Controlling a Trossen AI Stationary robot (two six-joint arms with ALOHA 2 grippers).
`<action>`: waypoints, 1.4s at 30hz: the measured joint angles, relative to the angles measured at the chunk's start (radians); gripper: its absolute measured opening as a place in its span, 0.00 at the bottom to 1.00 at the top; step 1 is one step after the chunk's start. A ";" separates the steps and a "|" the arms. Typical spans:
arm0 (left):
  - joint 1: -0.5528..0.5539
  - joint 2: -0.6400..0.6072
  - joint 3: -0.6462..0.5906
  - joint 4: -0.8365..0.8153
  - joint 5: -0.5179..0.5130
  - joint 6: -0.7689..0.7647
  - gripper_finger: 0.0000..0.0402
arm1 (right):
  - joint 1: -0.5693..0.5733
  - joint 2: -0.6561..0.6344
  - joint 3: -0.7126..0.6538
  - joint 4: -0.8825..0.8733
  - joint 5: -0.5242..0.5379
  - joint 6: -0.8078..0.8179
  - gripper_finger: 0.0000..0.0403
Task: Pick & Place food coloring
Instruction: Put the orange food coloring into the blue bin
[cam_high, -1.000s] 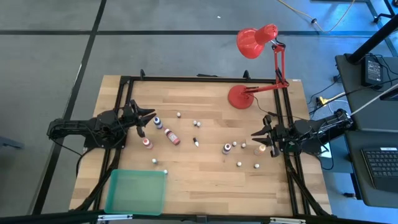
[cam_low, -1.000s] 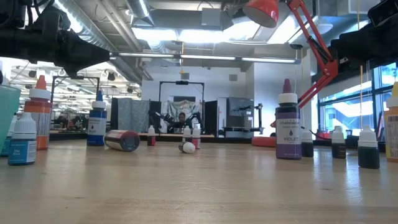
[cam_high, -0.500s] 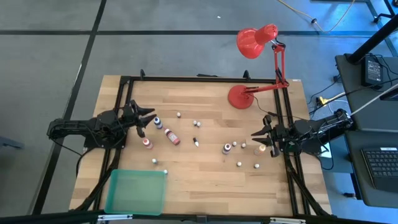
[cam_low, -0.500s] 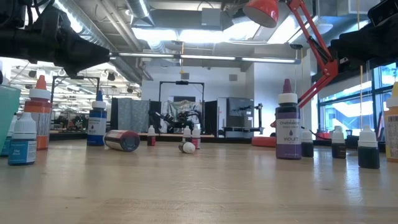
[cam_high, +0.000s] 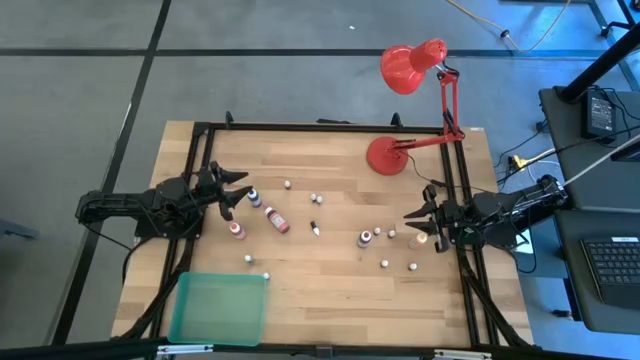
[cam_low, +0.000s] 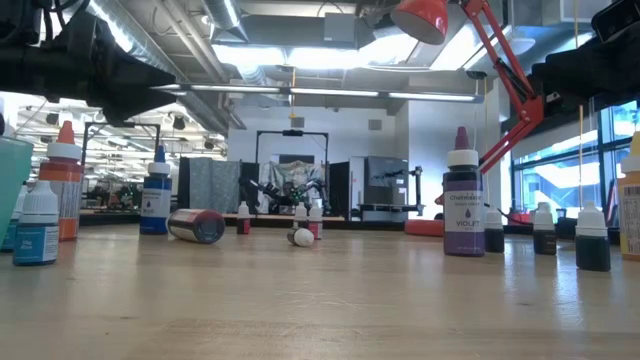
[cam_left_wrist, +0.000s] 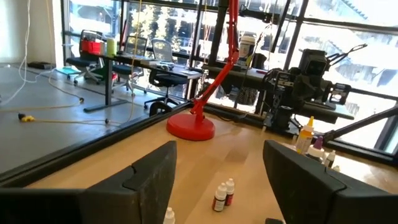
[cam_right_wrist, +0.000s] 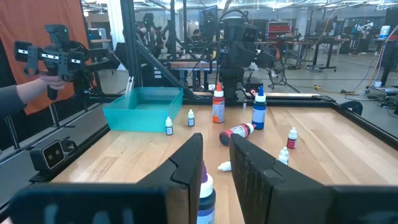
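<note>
Since a second ago the left gripper (cam_high: 240, 192) has spread open at the table's (cam_high: 330, 280) nine o'clock; right gripper (cam_high: 412, 217) sits slightly open at three o'clock.

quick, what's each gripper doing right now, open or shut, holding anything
left gripper: open, holding nothing, above the table near the blue bottle.
right gripper: slightly open, nothing between its fingers, at the table's right edge.
</note>
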 joint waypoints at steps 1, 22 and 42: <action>0.000 0.000 0.000 0.000 0.000 -0.013 0.59 | 0.000 0.000 0.000 0.000 0.000 0.000 0.21; 0.000 0.000 0.000 -0.019 0.081 -0.059 0.57 | 0.000 0.000 0.000 0.000 0.000 0.000 0.21; -0.002 0.490 0.440 -0.240 0.064 -0.128 0.47 | 0.000 0.000 0.000 0.000 0.000 0.000 0.21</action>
